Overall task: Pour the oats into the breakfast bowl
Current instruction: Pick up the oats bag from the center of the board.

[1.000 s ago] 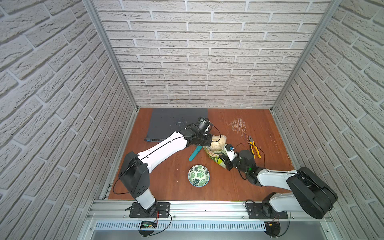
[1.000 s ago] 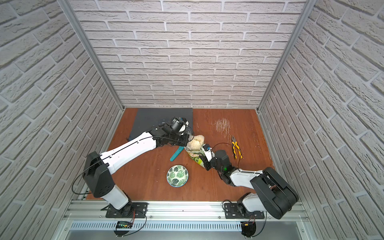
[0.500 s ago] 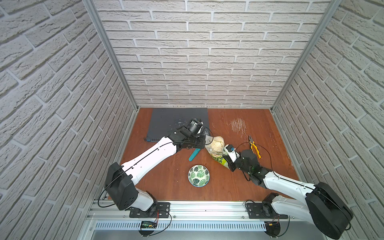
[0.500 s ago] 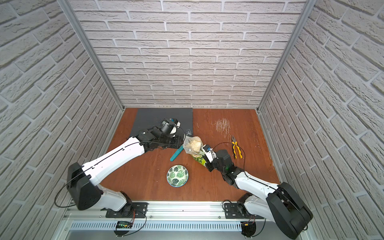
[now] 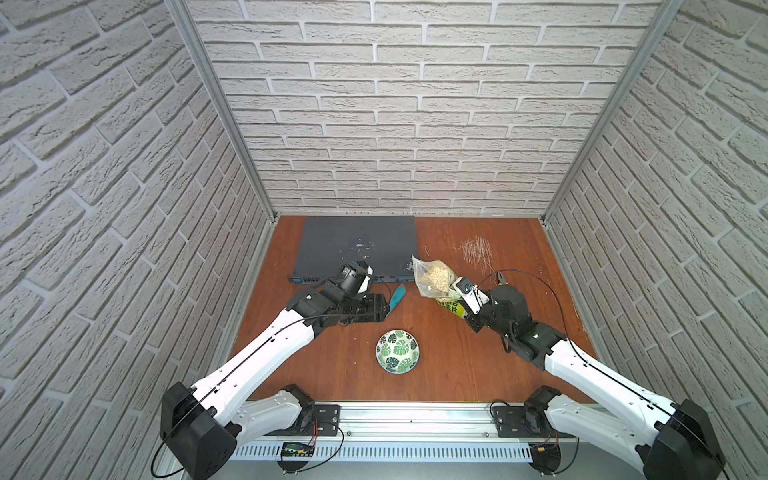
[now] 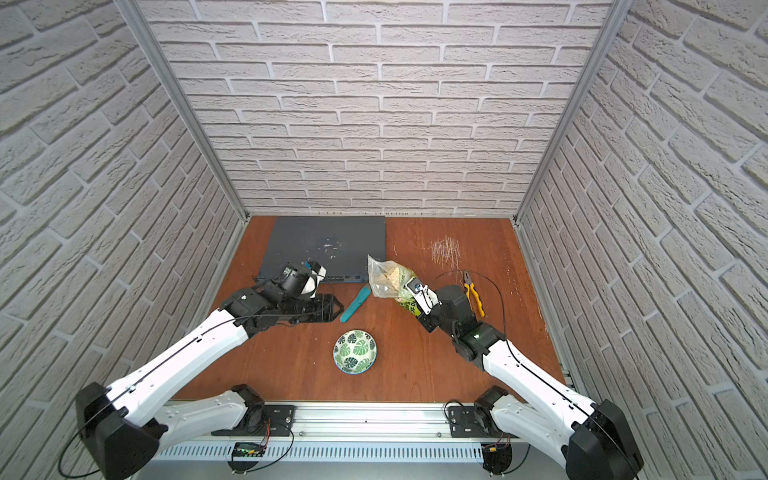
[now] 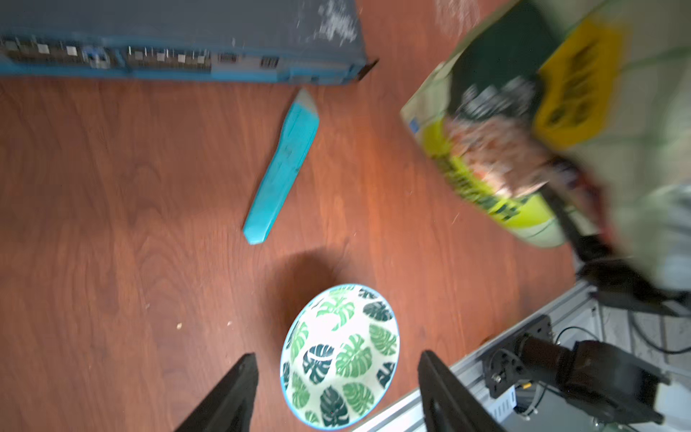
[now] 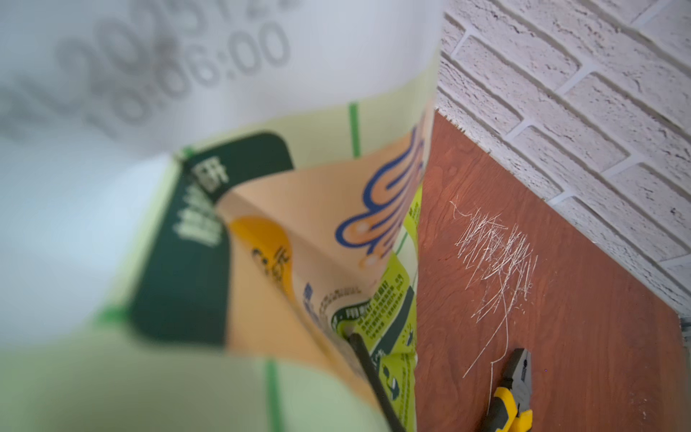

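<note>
The oats (image 5: 437, 275) sit in an open pouch (image 6: 409, 305), held tilted behind and to the right of the bowl (image 5: 397, 351). The right claw (image 5: 462, 300) pinches the pouch's lower end. The left claw (image 7: 336, 357) is spread and empty behind the bowl to its left, just beside a teal tool (image 6: 355, 305).

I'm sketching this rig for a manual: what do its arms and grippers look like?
The left arm and right arm have smooth white link shells, black joints and black bases. A thin black cable runs along each. A green light glows near the right wrist. The left gripper and right gripper are black; the left's fingers are thick, tapering to blunt tips.
</note>
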Controlling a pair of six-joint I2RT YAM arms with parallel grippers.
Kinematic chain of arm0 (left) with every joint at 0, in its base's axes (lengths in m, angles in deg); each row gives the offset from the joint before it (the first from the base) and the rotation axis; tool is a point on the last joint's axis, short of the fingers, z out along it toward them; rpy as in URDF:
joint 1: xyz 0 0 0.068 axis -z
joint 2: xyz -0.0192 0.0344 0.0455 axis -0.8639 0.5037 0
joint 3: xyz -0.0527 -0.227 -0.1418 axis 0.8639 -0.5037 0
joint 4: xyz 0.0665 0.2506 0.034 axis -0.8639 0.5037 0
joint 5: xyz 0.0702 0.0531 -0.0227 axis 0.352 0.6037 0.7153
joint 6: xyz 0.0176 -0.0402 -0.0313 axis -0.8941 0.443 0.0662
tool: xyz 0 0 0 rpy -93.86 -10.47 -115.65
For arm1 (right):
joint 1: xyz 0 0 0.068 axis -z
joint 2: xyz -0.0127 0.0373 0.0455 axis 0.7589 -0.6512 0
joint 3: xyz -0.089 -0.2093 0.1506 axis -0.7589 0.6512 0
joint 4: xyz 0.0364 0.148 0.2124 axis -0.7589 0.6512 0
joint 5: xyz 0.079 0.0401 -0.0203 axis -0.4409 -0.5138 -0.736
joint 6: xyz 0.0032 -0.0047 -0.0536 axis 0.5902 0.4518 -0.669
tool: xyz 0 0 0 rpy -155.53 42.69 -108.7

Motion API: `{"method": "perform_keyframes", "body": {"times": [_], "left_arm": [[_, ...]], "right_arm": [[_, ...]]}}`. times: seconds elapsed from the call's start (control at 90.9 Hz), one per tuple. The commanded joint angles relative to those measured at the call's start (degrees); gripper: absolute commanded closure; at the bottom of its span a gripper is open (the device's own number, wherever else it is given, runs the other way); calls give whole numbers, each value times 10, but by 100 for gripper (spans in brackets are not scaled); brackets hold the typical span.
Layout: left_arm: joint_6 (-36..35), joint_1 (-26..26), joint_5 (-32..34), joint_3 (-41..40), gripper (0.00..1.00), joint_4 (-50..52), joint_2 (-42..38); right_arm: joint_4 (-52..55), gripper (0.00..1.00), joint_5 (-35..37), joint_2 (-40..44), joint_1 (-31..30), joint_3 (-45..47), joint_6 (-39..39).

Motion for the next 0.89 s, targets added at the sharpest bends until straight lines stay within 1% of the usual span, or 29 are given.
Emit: {"method": "perform_keyframes", "body": {"times": [0.0,0.176,0.352,0.44,0.616,0.726,0.88], "left_arm": [[26,-2,-16,-48,30,16,-8],[23,-1,-30,-100,30,-7,22],[22,-1,-82,-126,31,-70,79],[18,-1,-94,-130,35,-91,107],[23,-2,-114,-130,54,-128,153],[24,-1,-127,-124,70,-138,181],[24,-1,-119,-114,89,-137,178]], "right_arm": [[-82,97,-4,26,1,-52,1],[-51,96,-8,31,1,-72,-22],[-38,96,1,40,1,-75,-33],[-28,97,3,40,1,-82,-34],[-17,96,3,43,1,-87,-37],[-15,96,10,43,1,-85,-43],[-6,97,26,42,1,-84,-53]]}}
